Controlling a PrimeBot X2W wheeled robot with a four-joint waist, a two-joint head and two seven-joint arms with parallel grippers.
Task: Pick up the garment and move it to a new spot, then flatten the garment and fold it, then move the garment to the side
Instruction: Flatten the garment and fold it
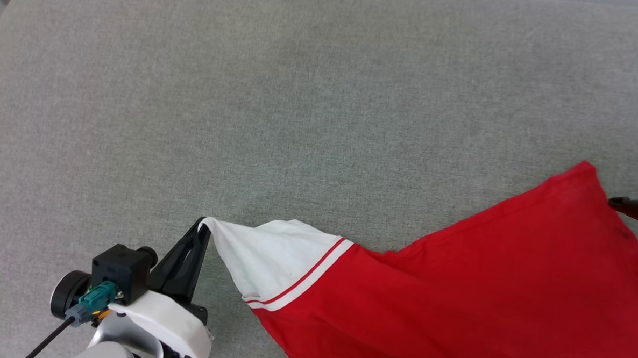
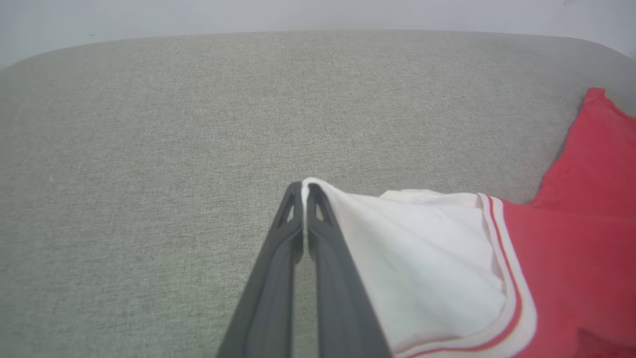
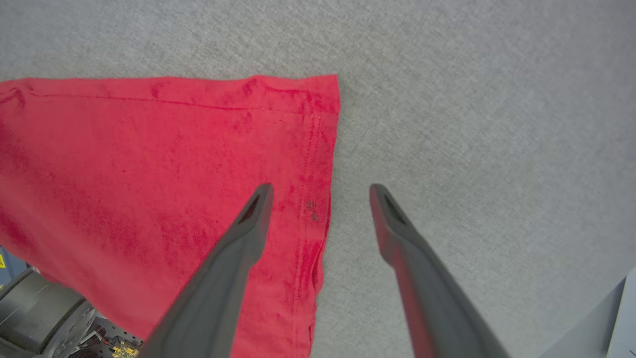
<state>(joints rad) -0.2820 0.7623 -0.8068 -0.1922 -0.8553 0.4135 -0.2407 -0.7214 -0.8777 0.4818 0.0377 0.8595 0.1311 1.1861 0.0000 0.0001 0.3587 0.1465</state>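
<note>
Pinches the white sleeve tip of the garment point(image 1: 454, 292) with the left gripper point(image 1: 205, 223), shut tight. Holds the right gripper point(image 3: 322, 191) wide open over the red side edge; hard to tell if touching. Stretches rightward across the grey cushion point(image 1: 301, 92), bottom part cut off by the picture edge.

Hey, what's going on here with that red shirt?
A two-armed robot is laying out a red garment on a grey padded surface. Its left tool is shut on the tip of the white sleeve, which is drawn out to a point. Its right tool stands open over the red hem edge at the other end and grips nothing. The garment lies partly stretched out and is not yet folded.
</note>
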